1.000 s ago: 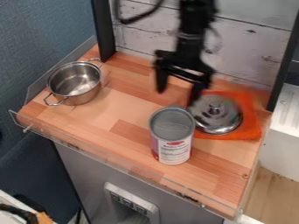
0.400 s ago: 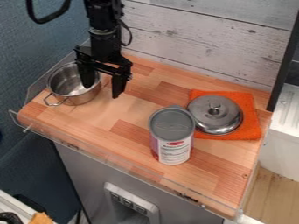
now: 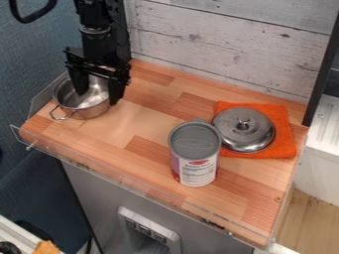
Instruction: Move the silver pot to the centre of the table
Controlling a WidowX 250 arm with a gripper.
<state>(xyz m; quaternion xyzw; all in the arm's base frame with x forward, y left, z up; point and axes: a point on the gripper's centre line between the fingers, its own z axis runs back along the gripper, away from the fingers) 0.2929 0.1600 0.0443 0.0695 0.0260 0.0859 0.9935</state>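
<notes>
My gripper (image 3: 98,97) hangs over the silver pot (image 3: 89,111) at the left of the wooden table. Its fingers are spread apart: one is above the pot's inside, the other at the pot's right rim. The pot stands upright, with one wire handle at its lower left; its far handle is hidden behind the gripper. Whether either finger touches the rim, I cannot tell.
A can (image 3: 195,154) with a grey top stands near the table's middle front. Right of it, a silver lid (image 3: 244,130) lies on an orange cloth (image 3: 285,141). A clear low guard (image 3: 119,180) runs along the table's front edge.
The gripper has moved left from above the table's back middle to the pot, ending slightly left of where it was half a second ago. Pot, can and lid have stayed in place.
</notes>
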